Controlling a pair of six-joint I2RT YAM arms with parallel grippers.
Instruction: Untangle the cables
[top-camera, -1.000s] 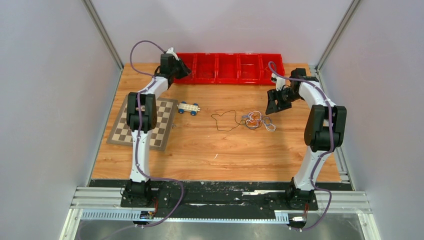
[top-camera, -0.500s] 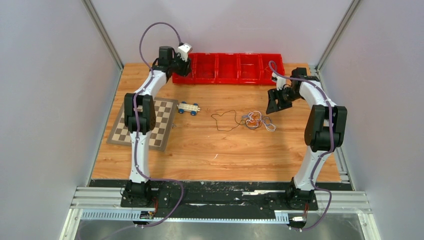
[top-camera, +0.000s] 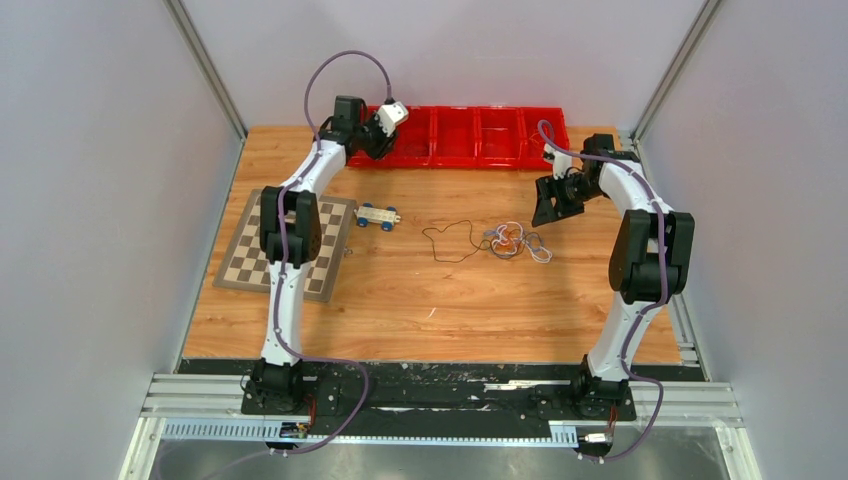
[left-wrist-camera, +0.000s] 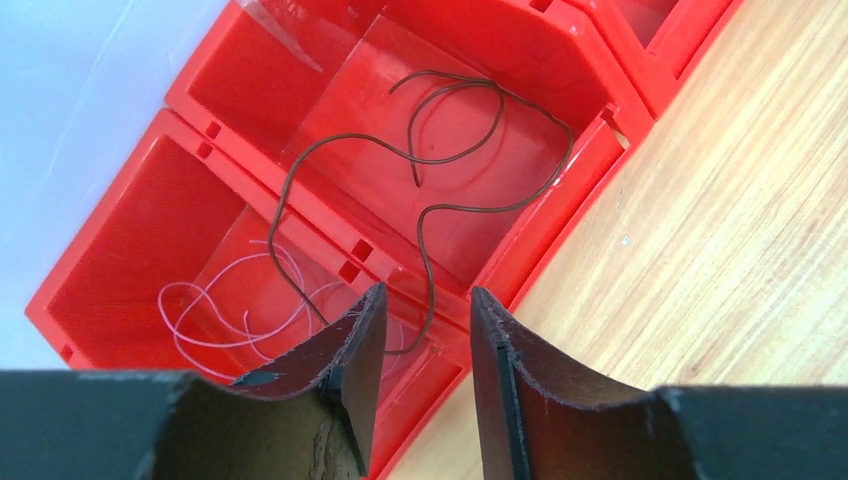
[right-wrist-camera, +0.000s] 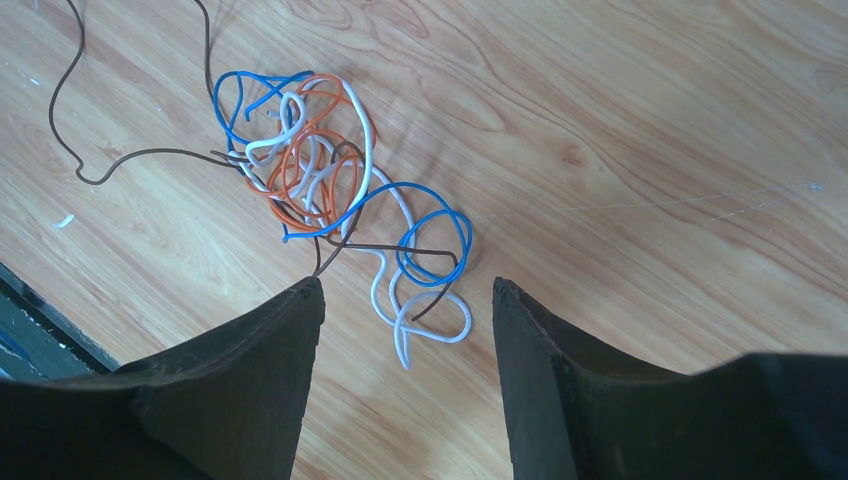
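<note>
A tangle of blue, white, orange-red and black cables (top-camera: 515, 240) lies on the wooden table right of centre, with one black cable (top-camera: 450, 240) trailing off to its left. In the right wrist view the tangle (right-wrist-camera: 325, 175) lies just ahead of my right gripper (right-wrist-camera: 405, 290), which is open and empty above it. That gripper also shows in the top view (top-camera: 546, 211), behind and to the right of the tangle. My left gripper (left-wrist-camera: 425, 300) is open and empty over the red bins (left-wrist-camera: 560, 60). A black cable (left-wrist-camera: 440, 155) lies there across a divider, and a thin white cable (left-wrist-camera: 225, 300) lies in the neighbouring compartment.
A row of red bins (top-camera: 470, 135) runs along the back edge, with my left gripper (top-camera: 378, 143) at its left end. A white toy car with blue wheels (top-camera: 377, 216) stands beside a chessboard mat (top-camera: 285, 245) on the left. Grey walls enclose both sides.
My left arm has swung to the right along the red bins and its wrist has turned. The right arm and the cable tangle have not moved.
</note>
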